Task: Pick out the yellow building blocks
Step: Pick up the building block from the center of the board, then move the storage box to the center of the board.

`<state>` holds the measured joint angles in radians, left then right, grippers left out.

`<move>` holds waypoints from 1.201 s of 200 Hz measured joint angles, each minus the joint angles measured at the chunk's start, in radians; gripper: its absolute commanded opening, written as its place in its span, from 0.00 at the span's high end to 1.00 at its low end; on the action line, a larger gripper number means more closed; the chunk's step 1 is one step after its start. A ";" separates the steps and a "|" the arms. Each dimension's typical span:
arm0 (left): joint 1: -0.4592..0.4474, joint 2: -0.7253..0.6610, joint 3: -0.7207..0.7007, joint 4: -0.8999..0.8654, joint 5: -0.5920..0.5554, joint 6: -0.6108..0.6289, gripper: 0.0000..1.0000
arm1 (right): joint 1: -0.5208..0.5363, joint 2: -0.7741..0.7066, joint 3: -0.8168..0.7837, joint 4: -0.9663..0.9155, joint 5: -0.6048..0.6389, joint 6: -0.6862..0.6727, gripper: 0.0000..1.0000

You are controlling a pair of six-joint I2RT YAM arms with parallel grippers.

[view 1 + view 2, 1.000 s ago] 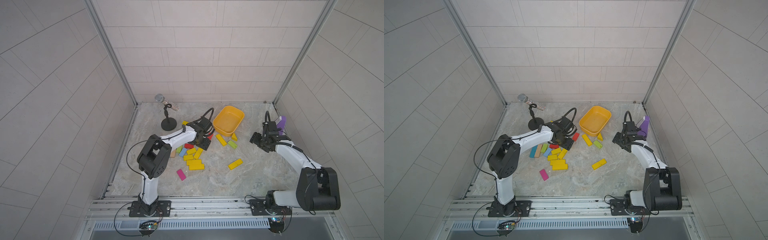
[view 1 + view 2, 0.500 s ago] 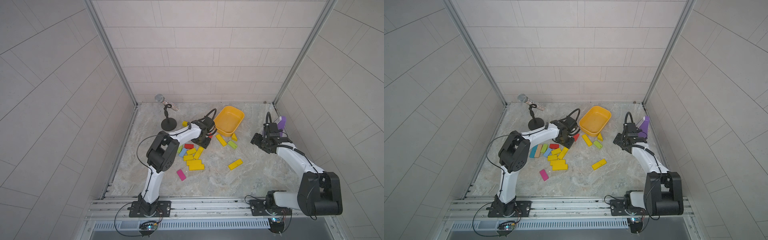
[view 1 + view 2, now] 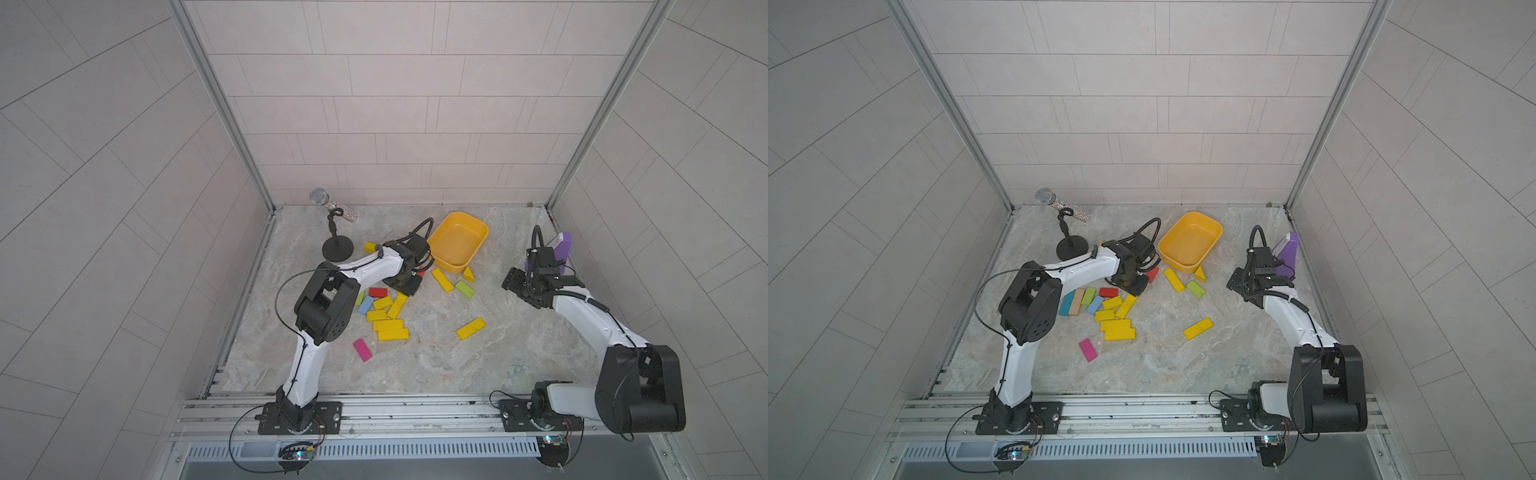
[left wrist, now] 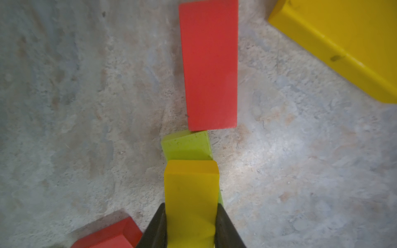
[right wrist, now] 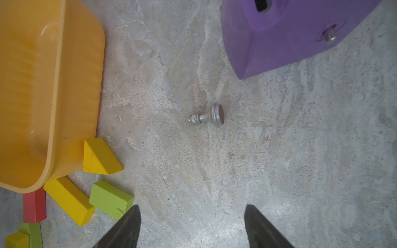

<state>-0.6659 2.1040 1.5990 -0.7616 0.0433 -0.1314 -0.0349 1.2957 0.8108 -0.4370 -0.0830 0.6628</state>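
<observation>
Since a second ago my left tool [image 4: 190, 207] has gone from wide apart to clamped on one bright yellow, flat rectangular building block [image 4: 191, 189]. The left elbow has shifted slightly toward mid-counter. I see no change in the right arm.

Left wrist view: both dark fingers [image 4: 155, 227] press the long sides of the held block. Its free end overlaps a lime-green block [image 4: 187, 146], which touches the short end of a red flat rectangular block [image 4: 210, 64]. I cannot tell whether the held block is off the counter [image 3: 436, 365].

The other yellow building blocks [image 3: 387, 324], in both top views:
- Five are bunched just beside my left tool on the rail side, some touching.
- One lone yellow bar [image 3: 471, 328] lies mid-counter.
- One slanted yellow bar [image 3: 441, 279] and a small triangular yellow wedge [image 3: 468, 274] lie just beside the orange-yellow rounded plastic tub [image 3: 446, 264].

The right wrist view shows the wedge touching the tub's wall. A pink flat block [image 3: 363, 350] lies apart, nearer the rail.

My right tool [image 5: 192, 206] has its jaws apart over bare counter. A small silver metal pawn-shaped piece [image 5: 207, 117] lies on its side ahead of it. A purple plastic body [image 5: 290, 32] stands beyond, near the side wall.
</observation>
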 measured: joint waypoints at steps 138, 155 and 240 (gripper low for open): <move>0.000 -0.402 -0.322 0.311 -0.069 -0.055 1.00 | 0.156 0.358 0.474 -0.113 0.024 0.051 0.33; 0.001 -0.427 -0.354 0.331 -0.071 -0.071 1.00 | 0.172 0.489 0.580 -0.145 0.024 0.038 0.36; 0.001 -0.479 -0.386 0.342 -0.121 -0.082 1.00 | 0.185 0.691 0.707 -0.216 -0.042 -0.003 0.76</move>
<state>-0.6651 1.6253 1.2133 -0.4194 -0.0776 -0.2138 0.1497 1.9865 1.5181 -0.6529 -0.1246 0.6594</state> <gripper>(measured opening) 0.334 0.262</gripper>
